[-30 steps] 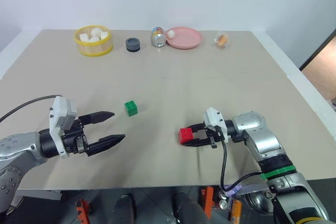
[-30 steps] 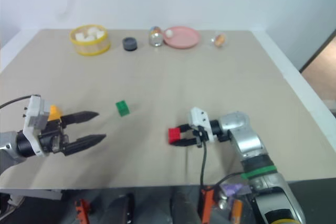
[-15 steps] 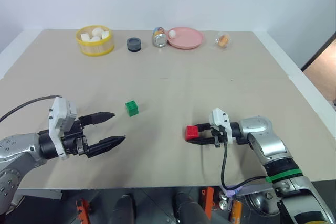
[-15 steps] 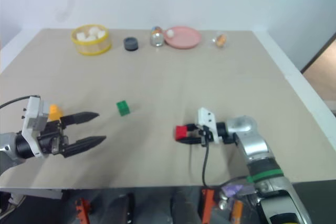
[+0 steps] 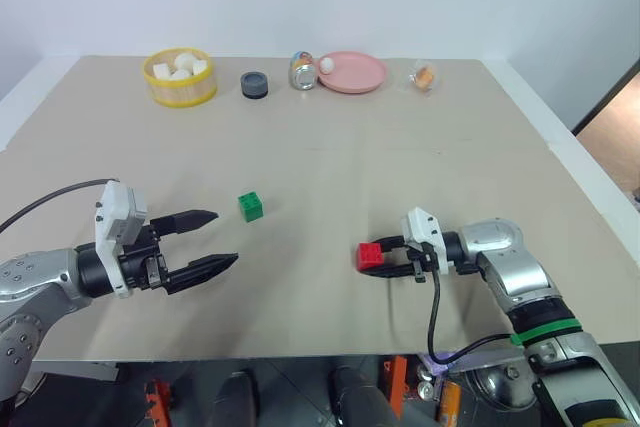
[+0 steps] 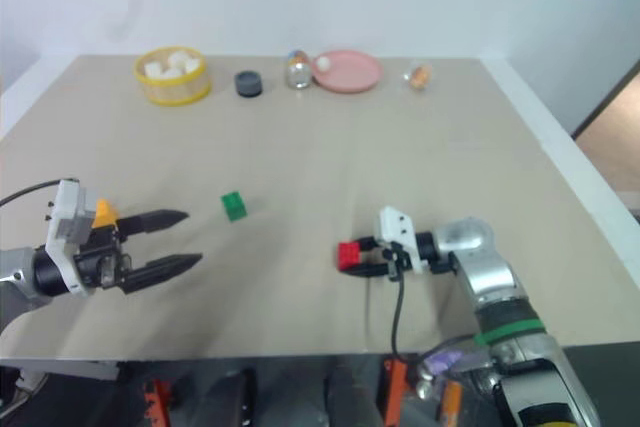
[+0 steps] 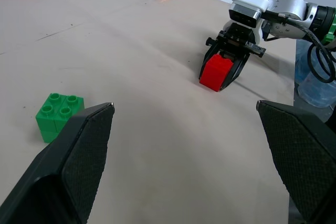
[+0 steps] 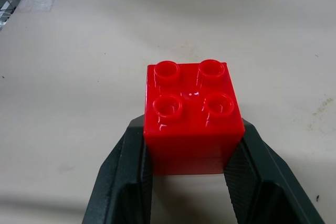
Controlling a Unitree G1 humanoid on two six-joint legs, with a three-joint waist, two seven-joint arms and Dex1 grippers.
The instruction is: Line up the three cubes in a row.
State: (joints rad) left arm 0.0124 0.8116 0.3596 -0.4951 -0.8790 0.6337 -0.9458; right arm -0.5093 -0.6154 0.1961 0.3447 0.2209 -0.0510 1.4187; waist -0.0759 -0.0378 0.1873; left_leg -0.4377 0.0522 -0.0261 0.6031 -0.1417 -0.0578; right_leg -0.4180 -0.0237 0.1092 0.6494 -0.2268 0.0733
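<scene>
My right gripper [image 5: 378, 258] is shut on the red cube [image 5: 370, 255], low over the table at the near right; its fingers [image 8: 123, 174] clamp the cube's two sides [image 8: 191, 116]. The green cube [image 5: 251, 206] sits alone on the table left of centre, just beyond my left gripper [image 5: 224, 238]. That gripper is open and empty, level, pointing toward the red cube [image 7: 216, 72]. The yellow-orange cube [image 6: 101, 213] lies at the near left, partly hidden behind the left gripper's wrist.
Along the far edge stand a yellow basket [image 5: 180, 90] of white lumps, a dark grey puck [image 5: 254, 84], a can [image 5: 302, 71], a pink plate [image 5: 358, 75] with a white ball, and a small clear item [image 5: 424, 75]. The table's right edge [image 5: 590, 182] is close to my right arm.
My right gripper has carried the red cube a little to the right. The left gripper and the green cube have stayed where they were.
</scene>
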